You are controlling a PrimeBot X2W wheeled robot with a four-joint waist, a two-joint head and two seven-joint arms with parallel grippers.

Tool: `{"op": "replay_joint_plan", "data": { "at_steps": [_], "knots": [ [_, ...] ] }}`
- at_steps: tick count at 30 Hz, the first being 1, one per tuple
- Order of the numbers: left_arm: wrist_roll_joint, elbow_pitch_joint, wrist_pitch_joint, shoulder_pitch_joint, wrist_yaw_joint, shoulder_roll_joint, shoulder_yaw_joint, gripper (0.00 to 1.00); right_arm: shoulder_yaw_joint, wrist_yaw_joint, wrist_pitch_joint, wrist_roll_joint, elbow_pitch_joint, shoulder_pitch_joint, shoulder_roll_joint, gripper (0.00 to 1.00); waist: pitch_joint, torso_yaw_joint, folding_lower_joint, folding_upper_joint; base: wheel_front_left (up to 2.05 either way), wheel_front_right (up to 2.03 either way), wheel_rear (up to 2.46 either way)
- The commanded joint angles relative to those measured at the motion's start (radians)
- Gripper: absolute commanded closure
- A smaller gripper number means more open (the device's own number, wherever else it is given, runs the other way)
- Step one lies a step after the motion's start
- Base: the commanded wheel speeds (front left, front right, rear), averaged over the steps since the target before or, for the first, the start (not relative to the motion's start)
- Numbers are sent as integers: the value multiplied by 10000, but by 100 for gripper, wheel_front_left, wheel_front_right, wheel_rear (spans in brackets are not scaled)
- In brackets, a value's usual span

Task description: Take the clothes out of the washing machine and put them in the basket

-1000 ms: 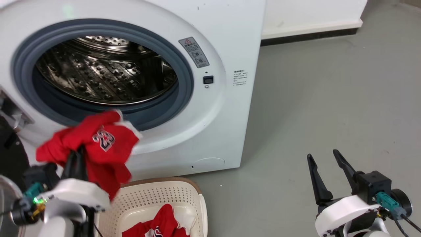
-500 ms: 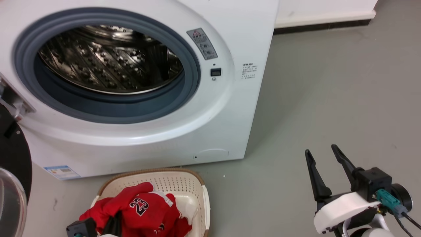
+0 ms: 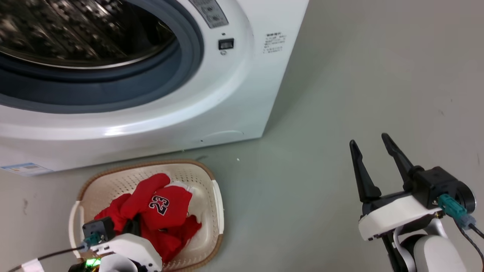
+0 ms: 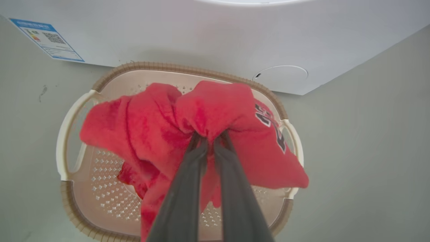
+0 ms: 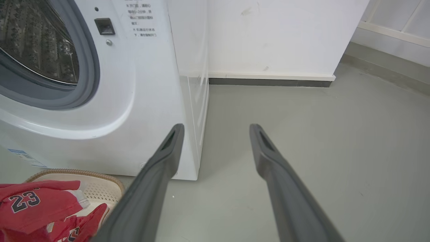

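Note:
My left gripper (image 4: 208, 137) is shut on a bunched red jersey (image 4: 215, 107) and holds it over the cream basket (image 4: 188, 69), with folds drooping inside. In the head view the jersey (image 3: 166, 206) shows the number 23 and sits within the basket's brown rim (image 3: 151, 164); the left gripper (image 3: 133, 226) is half buried in cloth. More red clothes (image 5: 77, 228) lie beneath it. The washing machine (image 3: 234, 94) stands just behind the basket, its steel drum (image 3: 75, 34) open. My right gripper (image 3: 369, 140) hangs open over the floor on the right, holding nothing.
The grey floor (image 3: 359, 75) stretches to the right of the machine. A white wall with a dark skirting (image 5: 268, 81) runs behind it. A blue label (image 4: 47, 39) is stuck low on the machine's front.
The left gripper has carried the jersey from the drum's mouth down to the basket. The head camera has tilted down. The right gripper has moved a little.

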Motion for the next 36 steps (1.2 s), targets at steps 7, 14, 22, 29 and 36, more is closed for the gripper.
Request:
{"op": "replay_joint_plan", "data": {
  "at_steps": [7, 14, 22, 29, 36],
  "knots": [
    [58, 2277, -316, -1471, -124, 183, 5, 100, 31, -7, -329, 161, 104, -624, 1, 0, 1443, -624, -1, 0, 0, 0, 0],
    [-61, 3817, -447, -2250, -230, 300, 195, 100, 129, -7, -526, 233, 185, -970, 3, 0, 2256, -791, -1, 0, 0, 0, 0],
    [-164, 4697, -484, -2435, -321, 295, 424, 88, 172, -7, -699, 258, 377, -1194, 1, 0, 2614, -904, -1, 0, 0, 0, 0],
    [-195, 4990, -476, -2517, -361, 180, 512, 0, 157, -7, -735, 190, 565, -1207, 1, 0, 2316, -804, -1, 0, 0, 0, 0],
    [-70, 4859, -476, -2049, -627, -3, 491, 0, 290, -7, -728, 215, 933, -877, 0, 0, 898, -504, -1, 0, 0, 0, 0]
  ]
}}
